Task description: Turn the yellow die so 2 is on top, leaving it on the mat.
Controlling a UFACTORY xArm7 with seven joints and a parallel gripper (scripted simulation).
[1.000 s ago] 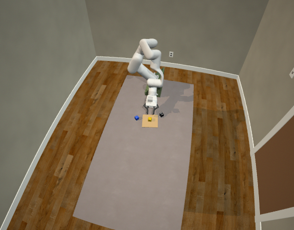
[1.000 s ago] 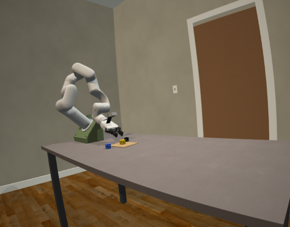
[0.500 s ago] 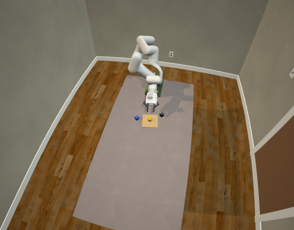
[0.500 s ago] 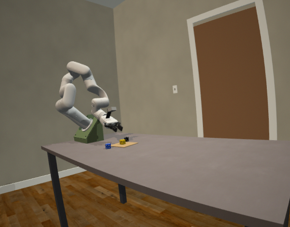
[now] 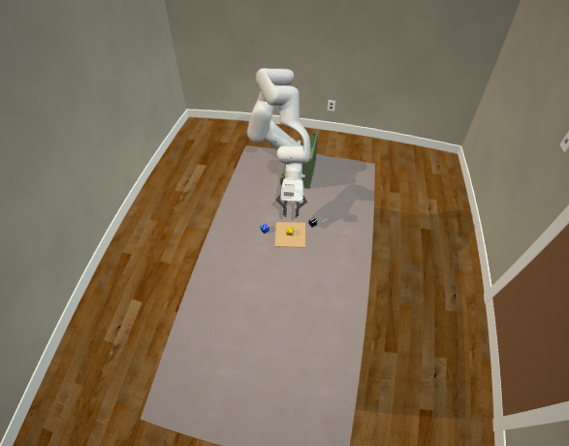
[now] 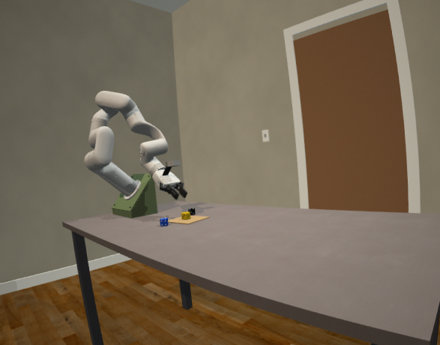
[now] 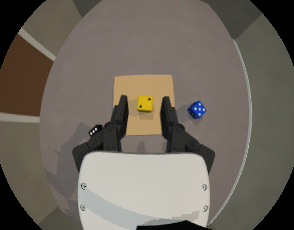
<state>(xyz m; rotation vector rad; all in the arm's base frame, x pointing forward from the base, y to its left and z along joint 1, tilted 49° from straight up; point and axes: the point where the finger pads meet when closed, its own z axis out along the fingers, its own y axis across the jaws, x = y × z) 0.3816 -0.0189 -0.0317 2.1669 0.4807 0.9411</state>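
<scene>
Room: plain grey-green walls point(image 5: 327, 48) point(image 6: 222, 75) point(image 7: 274, 125), a wood floor point(image 5: 172, 233) point(image 6: 140, 300) and a brown door point(image 5: 540, 315) point(image 6: 350, 112) point(image 7: 24, 75) in a pale frame.

Surface point(image 5: 259, 339) point(image 6: 271, 244) point(image 7: 144, 40): one, long, mauve-grey; all items are set towards the robot's end.

Arm point(image 5: 289, 104) point(image 6: 112, 99): one, white, mounted on a green base point(image 5: 313, 165) point(image 6: 149, 199).

Claw point(image 5: 291, 213) point(image 6: 181, 195) point(image 7: 144, 104): one, dark-fingered, about half open, nothing held; raised above the surface, apart from all dice.

Mat point(image 5: 283, 240) point(image 6: 200, 218) point(image 7: 136, 82): one, tan, square, lying flat.

Dice: three, none stacked. Yellow die point(image 5: 290, 232) point(image 6: 185, 215) point(image 7: 145, 103): seated flat, fully on the mat; two pips seen on what is judged its top face. Blue die point(image 5: 265, 228) point(image 6: 163, 222) point(image 7: 197, 109): off the mat, left in the top view. Black die point(image 5: 312, 222) point(image 6: 192, 211) point(image 7: 95, 130): off the mat, right in that view.

Status: turning and release are judged complete. Only stillness is left to be kept; whether the other dice show their starting faces cannot be told.
</scene>
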